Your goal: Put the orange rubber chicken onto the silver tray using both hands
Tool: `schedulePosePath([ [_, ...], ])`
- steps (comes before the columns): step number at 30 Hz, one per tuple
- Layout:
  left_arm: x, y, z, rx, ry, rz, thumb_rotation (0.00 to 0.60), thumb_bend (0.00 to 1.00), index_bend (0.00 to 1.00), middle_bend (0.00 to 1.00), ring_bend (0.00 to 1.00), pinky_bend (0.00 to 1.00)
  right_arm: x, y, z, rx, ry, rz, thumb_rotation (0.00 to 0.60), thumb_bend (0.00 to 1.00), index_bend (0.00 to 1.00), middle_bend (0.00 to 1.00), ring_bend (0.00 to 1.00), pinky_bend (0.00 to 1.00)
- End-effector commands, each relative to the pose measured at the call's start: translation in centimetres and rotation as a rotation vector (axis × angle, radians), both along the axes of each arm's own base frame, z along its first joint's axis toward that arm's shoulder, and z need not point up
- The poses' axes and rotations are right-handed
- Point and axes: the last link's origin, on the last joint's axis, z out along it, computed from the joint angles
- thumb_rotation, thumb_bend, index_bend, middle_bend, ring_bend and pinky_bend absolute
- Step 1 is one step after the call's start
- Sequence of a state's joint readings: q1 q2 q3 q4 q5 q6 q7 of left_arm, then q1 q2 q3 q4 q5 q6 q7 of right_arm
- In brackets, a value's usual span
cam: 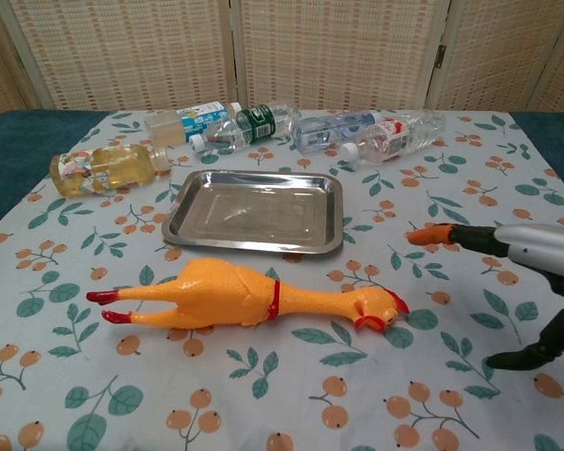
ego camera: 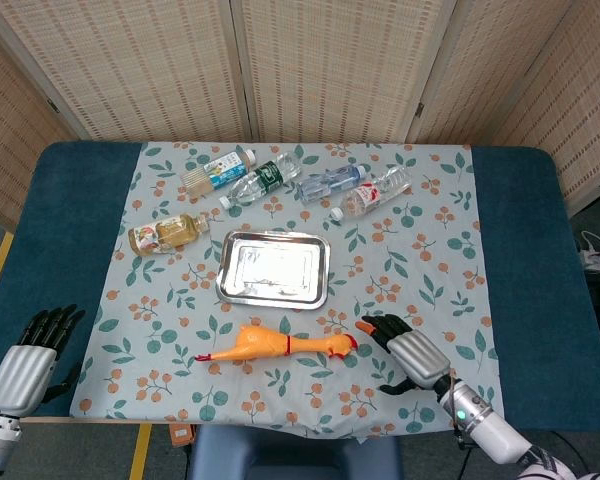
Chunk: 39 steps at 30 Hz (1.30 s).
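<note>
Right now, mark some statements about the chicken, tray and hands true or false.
1. The orange rubber chicken lies on the silver tray. False: it lies on the cloth, in front of the tray.
2. The right hand is near the chicken's head. True.
3. The left hand grips the chicken's legs. False: it is far off at the table's edge.
4. The tray holds nothing. True.
5. The right hand holds a bottle. False: it holds nothing.

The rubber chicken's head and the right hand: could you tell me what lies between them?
Only bare patterned tablecloth, in both views, separates the chicken's head from the right hand.
</note>
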<state>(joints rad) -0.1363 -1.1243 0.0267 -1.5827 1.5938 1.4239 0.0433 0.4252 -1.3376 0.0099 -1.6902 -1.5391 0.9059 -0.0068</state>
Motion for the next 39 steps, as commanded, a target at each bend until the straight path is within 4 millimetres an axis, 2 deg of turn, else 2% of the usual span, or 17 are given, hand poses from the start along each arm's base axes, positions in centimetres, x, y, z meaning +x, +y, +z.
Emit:
schedulePosePath([
  [1,0.0,0.2,-0.1,-0.004,0.004,0.011,0.600,0.42,0.00,0.00,0.00,0.05,3.0,-1.9,-3.2,0.016,0.000,0.024,0.600,0.12,0.09,0.00,0.00,0.01],
  [8,0.1,0.5,0.0,-0.014,-0.004,0.008,0.600,0.43,0.00,0.00,0.00,0.05,5.3,-2.9,-5.4,0.024,-0.023,0.006,0.600,0.12,0.13,0.00,0.00,0.01],
  [14,0.0,0.5,0.2,-0.017,-0.016,0.004,0.600,0.44,0.00,0.00,0.00,0.05,6.7,-2.9,-6.6,0.045,-0.015,0.020,0.600,0.16,0.26,0.00,0.00,0.01],
  [29,0.1,0.4,0.3,-0.037,-0.032,-0.003,0.600,0.45,0.00,0.00,0.00,0.05,8.9,-4.5,-8.8,0.007,0.026,0.019,0.600,0.19,0.28,0.00,0.00,0.01],
  [39,-0.1,0.6,0.4,-0.051,-0.044,0.010,0.600,0.45,0.00,0.00,0.00,0.06,10.3,-4.7,-10.8,-0.016,0.063,0.040,0.600,0.24,0.35,0.00,0.00,0.09],
])
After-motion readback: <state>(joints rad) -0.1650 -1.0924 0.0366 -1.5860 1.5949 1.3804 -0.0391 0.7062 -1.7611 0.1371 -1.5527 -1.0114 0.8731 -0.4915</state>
